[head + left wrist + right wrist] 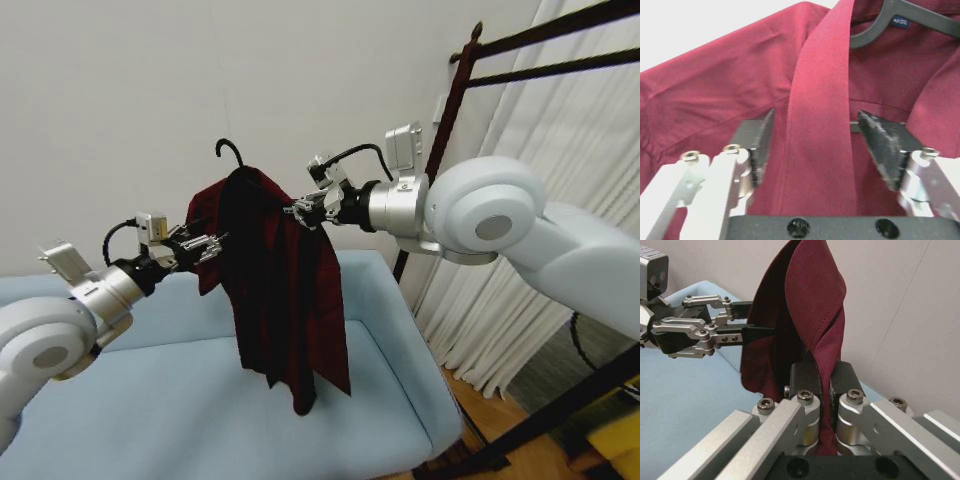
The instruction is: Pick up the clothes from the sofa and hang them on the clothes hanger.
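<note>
Dark red fabric marks the task's item: we see a shirt [285,300] draped on a black hanger [230,152], suspended in the air above the seat of the light blue sofa [150,400] and clear of the cushion. The hanger's hook stands free above the collar.

The right gripper [300,212] is at the shirt's shoulder on the robot's right. In the right wrist view we see a fold of the cloth pinched tight between both pads.

The left gripper [210,243] is at the opposite side of the shirt with its fingers spread. In the left wrist view the front placket runs between the two pads; we cannot tell whether either pad touches it.

A dark clothes rack [455,100] stands off the sofa's right end, beside a white curtain [510,270], apart from the shirt.
</note>
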Motion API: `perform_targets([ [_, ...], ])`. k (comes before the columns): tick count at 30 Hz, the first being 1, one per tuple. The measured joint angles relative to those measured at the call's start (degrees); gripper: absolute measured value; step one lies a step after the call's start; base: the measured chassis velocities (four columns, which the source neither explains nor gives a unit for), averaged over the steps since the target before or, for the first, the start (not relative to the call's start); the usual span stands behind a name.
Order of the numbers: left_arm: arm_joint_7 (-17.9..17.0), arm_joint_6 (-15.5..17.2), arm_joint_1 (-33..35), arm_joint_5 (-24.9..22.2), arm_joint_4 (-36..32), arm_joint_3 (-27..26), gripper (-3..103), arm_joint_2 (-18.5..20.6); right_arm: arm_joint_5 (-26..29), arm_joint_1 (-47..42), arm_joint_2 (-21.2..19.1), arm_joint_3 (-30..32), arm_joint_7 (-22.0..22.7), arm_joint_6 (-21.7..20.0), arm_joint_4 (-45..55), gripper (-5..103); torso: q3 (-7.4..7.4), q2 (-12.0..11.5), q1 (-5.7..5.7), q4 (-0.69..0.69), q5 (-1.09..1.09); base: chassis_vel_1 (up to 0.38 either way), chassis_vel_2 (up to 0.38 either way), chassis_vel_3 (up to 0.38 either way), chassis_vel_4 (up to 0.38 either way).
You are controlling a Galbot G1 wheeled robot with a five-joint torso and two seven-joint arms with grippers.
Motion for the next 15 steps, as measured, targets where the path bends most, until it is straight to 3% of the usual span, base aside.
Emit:
perform_targets([
  [4,0.86,0.0,0.29,0.17,0.07,-0.38,36,0.05,0.21,-0.02,-0.06,-0.17,0.52,0.01,0.33,2,0.0,0.0,0.0,0.0,0.0,0.0,0.0,0.0,0.0],
  [6,0.91,0.0,0.24,0.25,0.2,-0.38,36,-0.03,0.35,-0.05,-0.21,-0.18,0.53,0.01,0.55,2,0.0,0.0,0.0,0.0,0.0,0.0,0.0,0.0,0.0],
  [10,1.05,0.0,-0.12,0.55,0.45,-0.37,15,-0.13,0.51,-0.33,-0.92,-0.28,0.32,0.02,1.12,2,0.0,0.0,0.0,0.0,0.0,0.0,0.0,0.0,0.0],
  [12,1.05,0.0,-0.27,0.56,0.59,-0.37,15,-0.09,0.45,-0.46,-1.07,-0.29,0.15,0.02,1.24,2,0.0,0.0,0.0,0.0,0.0,0.0,0.0,0.0,0.0],
  [14,1.04,0.0,-0.88,0.52,0.97,-0.41,4,0.02,0.1,-0.87,-1.44,-0.29,-0.2,0.02,1.65,2,0.0,0.0,0.0,0.0,0.0,0.0,0.0,0.0,0.0],
  [15,1.04,0.0,-0.88,0.52,0.97,-0.41,4,0.02,0.1,-0.87,-1.44,-0.29,-0.2,0.02,1.65,2,0.0,0.0,0.0,0.0,0.0,0.0,0.0,0.0,0.0],
])
